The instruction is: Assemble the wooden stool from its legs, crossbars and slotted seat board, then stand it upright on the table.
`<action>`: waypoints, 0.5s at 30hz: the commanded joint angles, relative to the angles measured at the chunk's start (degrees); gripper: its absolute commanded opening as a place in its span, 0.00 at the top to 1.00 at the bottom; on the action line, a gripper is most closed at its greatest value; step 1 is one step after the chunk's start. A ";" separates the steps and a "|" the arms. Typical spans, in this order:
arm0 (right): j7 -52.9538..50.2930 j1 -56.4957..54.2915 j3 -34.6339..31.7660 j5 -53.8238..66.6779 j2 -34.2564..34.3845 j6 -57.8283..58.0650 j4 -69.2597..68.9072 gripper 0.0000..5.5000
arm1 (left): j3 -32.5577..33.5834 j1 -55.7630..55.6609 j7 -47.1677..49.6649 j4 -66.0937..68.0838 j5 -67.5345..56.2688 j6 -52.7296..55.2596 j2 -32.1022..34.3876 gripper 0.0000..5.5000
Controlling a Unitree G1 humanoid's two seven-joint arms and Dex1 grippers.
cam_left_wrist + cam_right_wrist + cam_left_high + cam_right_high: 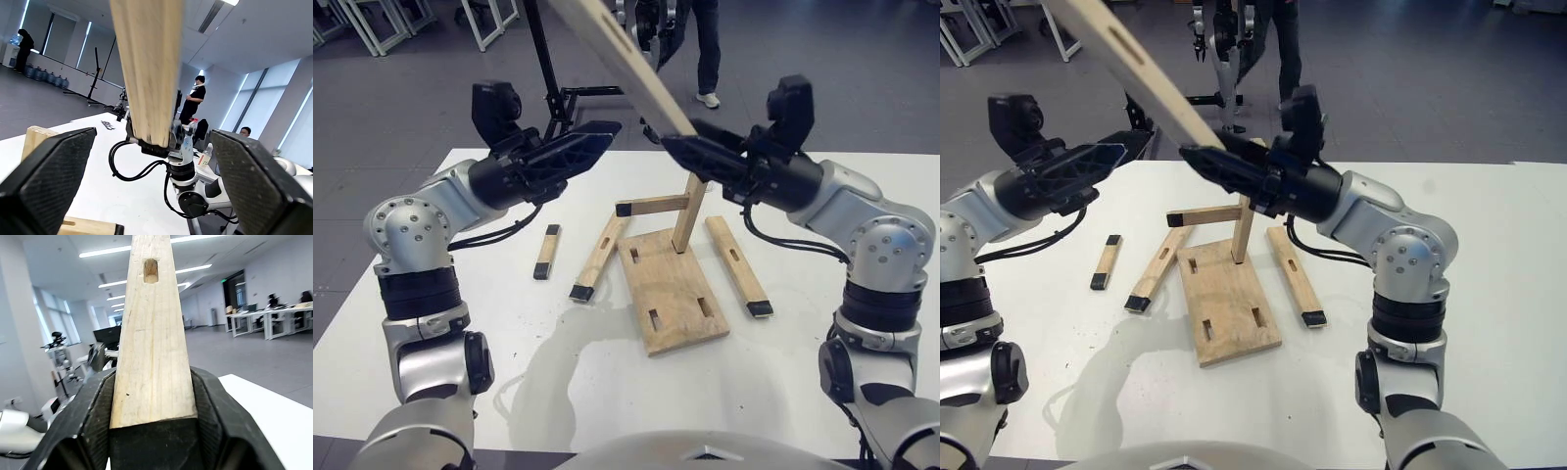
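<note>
The slotted seat board [672, 292] lies flat on the white table. One leg [689, 213] stands in it, with a crossbar [656, 206] sticking out sideways to the left. My right gripper [680, 145] is shut on the end of a long slotted leg [617, 51] that slants up and to the left above the board; it also shows as the leg [154, 347] between the fingers [95, 416]. My left gripper [605, 133] hovers open just left of that leg, its fingers [49, 181] spread wide with the leg [151, 68] beyond them.
A loose leg [600, 257] lies left of the board and another leg [739, 266] lies to its right. A short crossbar [547, 252] rests farther left. A black stand [553, 93] rises behind the table's far edge. The nearest strip of the table [607, 392] is bare.
</note>
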 commanded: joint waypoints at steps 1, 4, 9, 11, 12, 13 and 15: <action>1.15 0.43 2.14 1.26 -0.09 1.30 -0.73 0.63 | 0.04 -1.16 -0.34 0.89 -1.07 -0.01 -1.02 0.22; 2.03 1.57 4.34 0.84 0.29 1.77 0.02 0.63 | 0.20 -1.22 -1.12 0.63 -2.35 -0.28 -1.96 0.22; 4.57 3.42 7.43 -0.79 -1.19 1.96 1.77 0.63 | -0.28 -0.88 -3.34 -0.43 -3.84 0.68 -1.56 0.22; 5.02 3.64 7.86 -1.17 -1.49 1.79 1.81 0.63 | -0.18 -0.63 -3.96 -0.41 -4.46 1.17 -1.23 0.27; 5.12 3.69 7.95 -1.22 -1.53 1.74 1.76 0.63 | 0.00 -0.53 -4.12 -0.28 -4.84 1.43 -1.15 0.31; 5.20 3.73 8.04 -1.28 -1.52 1.72 1.70 0.63 | 0.36 -0.58 -4.14 0.09 -5.13 1.59 -1.15 0.33; 5.31 3.77 8.20 -1.26 -1.56 1.77 1.62 0.63 | 0.56 -0.47 -4.27 0.39 -5.04 1.55 -1.03 0.39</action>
